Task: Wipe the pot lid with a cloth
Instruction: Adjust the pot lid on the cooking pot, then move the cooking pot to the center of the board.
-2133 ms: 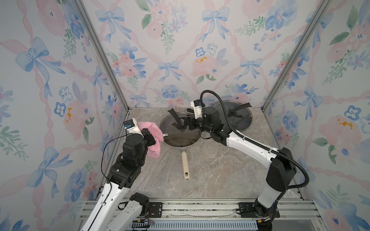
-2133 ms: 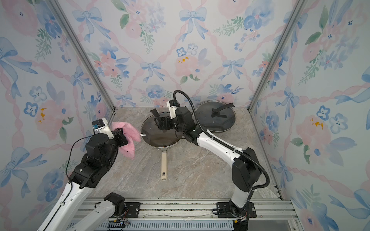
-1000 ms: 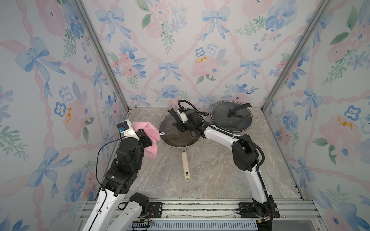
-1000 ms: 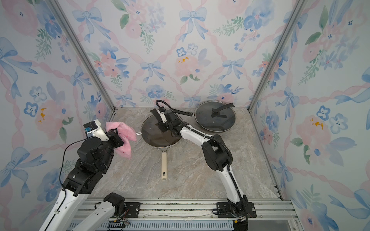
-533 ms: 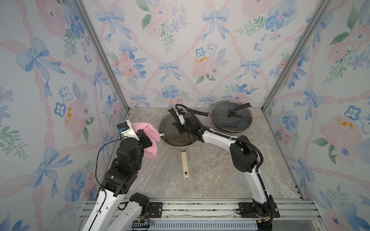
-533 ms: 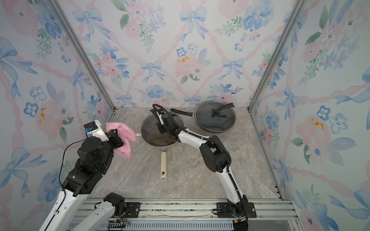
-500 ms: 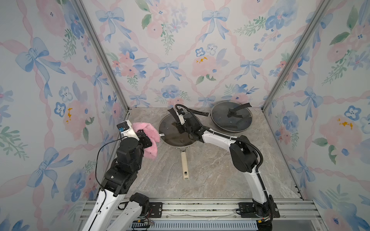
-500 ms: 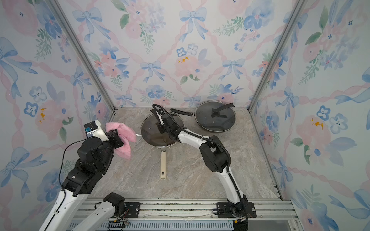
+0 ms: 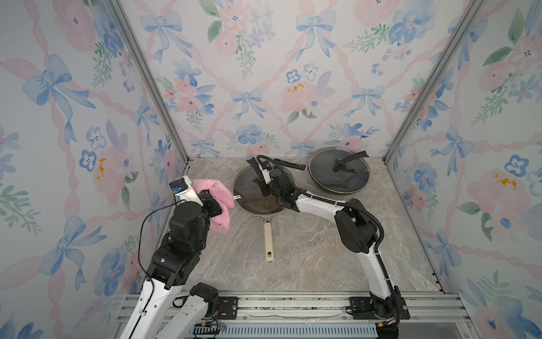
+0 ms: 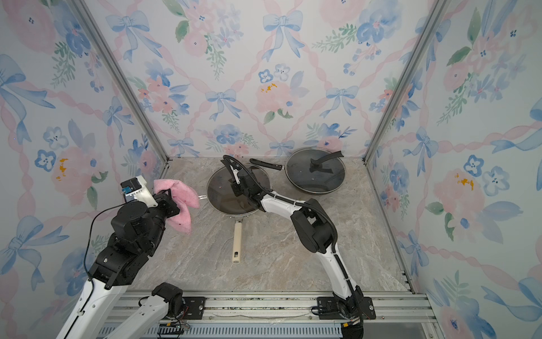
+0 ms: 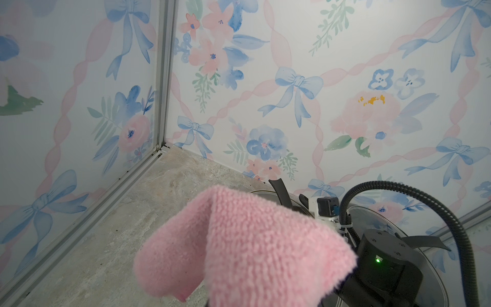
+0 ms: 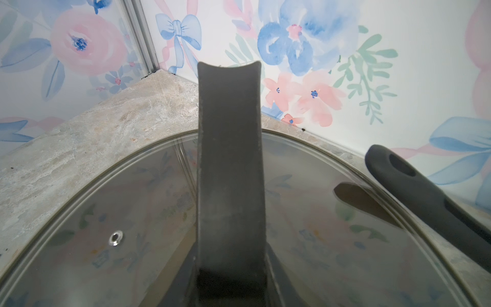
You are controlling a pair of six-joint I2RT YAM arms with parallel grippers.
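The right gripper [image 9: 264, 186] has just pinched the upright handle [image 12: 229, 159] of the glass lid [image 9: 247, 189] on the frying pan [image 9: 268, 240]; the lid seems steadied for wiping, while the left gripper [image 9: 214, 203] clamps the pink cloth [image 9: 225, 196] raised just beside it

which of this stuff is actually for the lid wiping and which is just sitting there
For the job:
- pink cloth, gripped by the left claw
- pot lid, with the right claw shut at its handle

Just lying about:
- cream-handled pan, merely sitting under that lid
- second lidded pan, at the back beside the right-hand wall
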